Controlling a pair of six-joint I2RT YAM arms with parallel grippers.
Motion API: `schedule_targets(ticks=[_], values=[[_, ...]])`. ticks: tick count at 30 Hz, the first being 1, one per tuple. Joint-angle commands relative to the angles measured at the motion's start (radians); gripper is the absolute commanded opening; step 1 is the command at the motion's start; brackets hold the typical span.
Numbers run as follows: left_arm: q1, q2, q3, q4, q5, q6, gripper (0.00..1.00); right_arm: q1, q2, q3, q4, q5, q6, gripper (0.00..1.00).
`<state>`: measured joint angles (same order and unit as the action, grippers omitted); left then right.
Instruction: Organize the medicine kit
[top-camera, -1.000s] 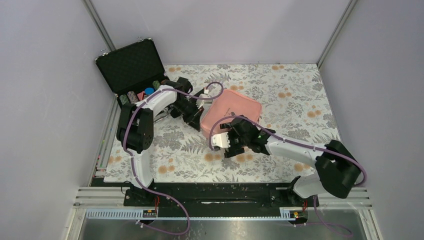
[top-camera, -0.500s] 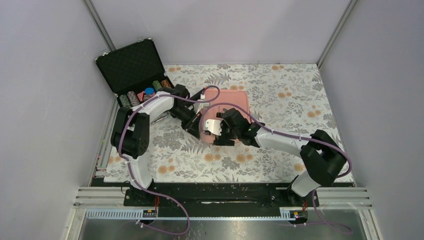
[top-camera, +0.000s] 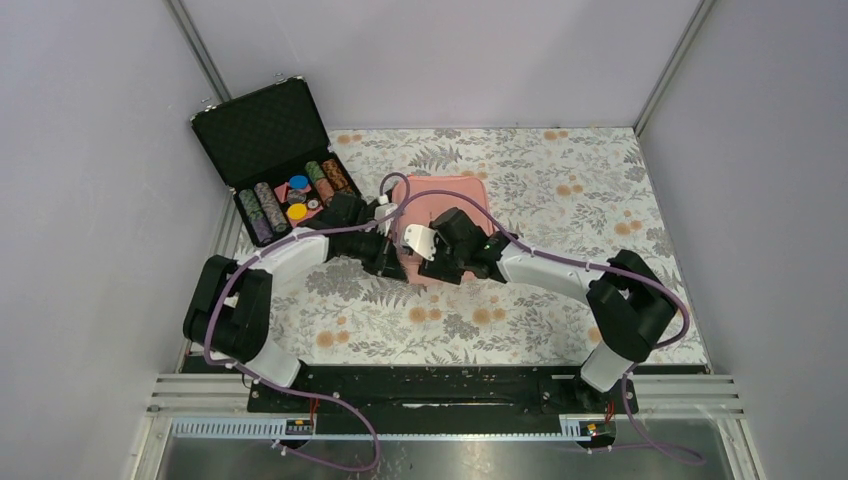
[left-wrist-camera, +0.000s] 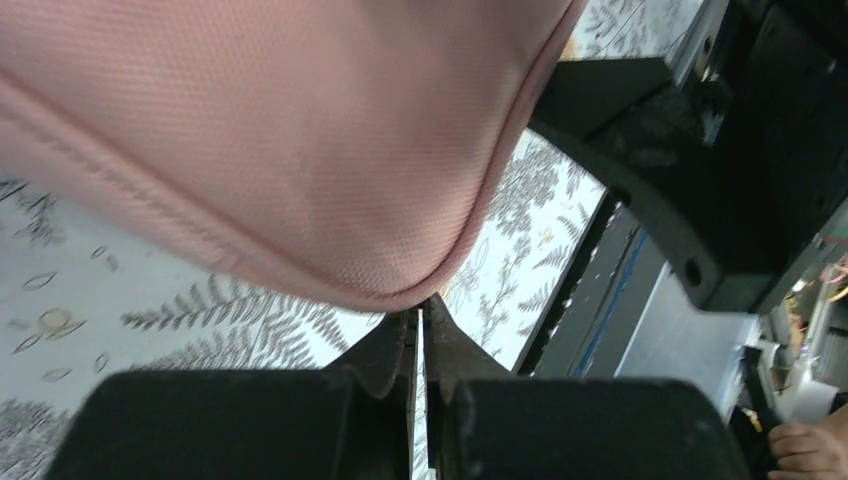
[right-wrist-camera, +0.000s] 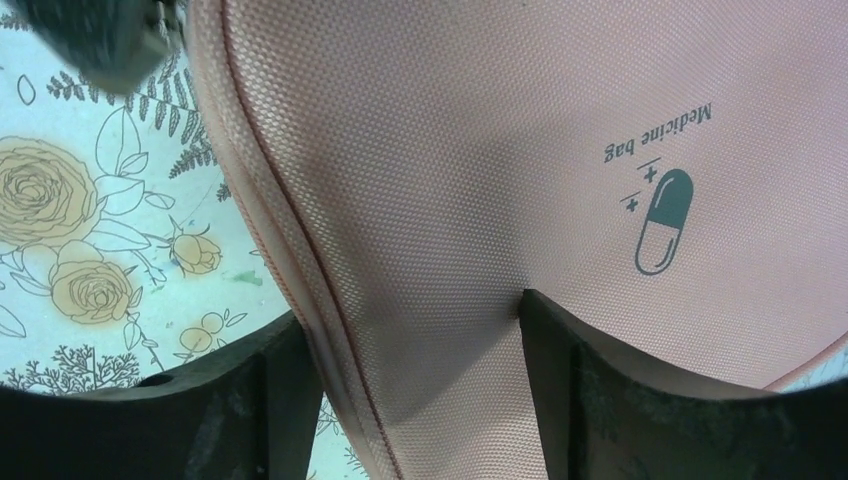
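Medicine kit (top-camera: 455, 192) rests on the counter (top-camera: 560, 180); right jaws gape over its lid, left jaws shut at its edge. A nudge could skid it.

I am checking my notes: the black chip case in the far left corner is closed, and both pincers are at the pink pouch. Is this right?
No: the black chip case is open, lid up and chips showing, in the top view. The left pincer and right pincer are at the pink pouch.
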<state>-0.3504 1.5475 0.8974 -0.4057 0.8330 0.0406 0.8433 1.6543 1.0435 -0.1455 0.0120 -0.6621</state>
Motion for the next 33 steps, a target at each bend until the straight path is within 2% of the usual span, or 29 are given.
schedule_targets(ticks=[1,3,8,12,15,19,22,26,33], values=[[-0.077,0.023,0.017,0.275,0.146,-0.229,0.00,-0.003,0.039,0.058,0.047,-0.054,0.123,0.71],[-0.081,0.059,0.044,0.314,0.152,-0.276,0.00,-0.003,0.024,0.044,0.042,-0.066,0.126,0.73],[-0.050,0.070,0.121,0.156,0.101,-0.128,0.00,-0.004,-0.151,-0.037,-0.048,-0.155,0.052,0.85],[-0.007,0.048,0.171,0.007,0.048,0.018,0.00,-0.014,-0.266,-0.014,-0.282,-0.203,-0.048,0.91],[0.026,0.050,0.222,-0.081,-0.049,0.113,0.00,-0.040,-0.303,-0.032,-0.371,-0.159,-0.196,0.95],[0.071,0.085,0.299,-0.180,-0.163,0.224,0.00,-0.128,-0.314,-0.049,-0.402,-0.119,-0.400,0.98],[0.104,0.122,0.366,-0.255,-0.275,0.295,0.00,-0.223,-0.300,-0.009,-0.389,-0.191,-0.476,0.98],[0.131,0.131,0.389,-0.277,-0.337,0.386,0.00,-0.234,-0.254,-0.003,-0.319,-0.240,-0.646,0.99],[0.133,0.169,0.432,-0.392,-0.360,0.531,0.00,-0.232,-0.089,-0.013,-0.006,-0.223,-0.803,0.99]])
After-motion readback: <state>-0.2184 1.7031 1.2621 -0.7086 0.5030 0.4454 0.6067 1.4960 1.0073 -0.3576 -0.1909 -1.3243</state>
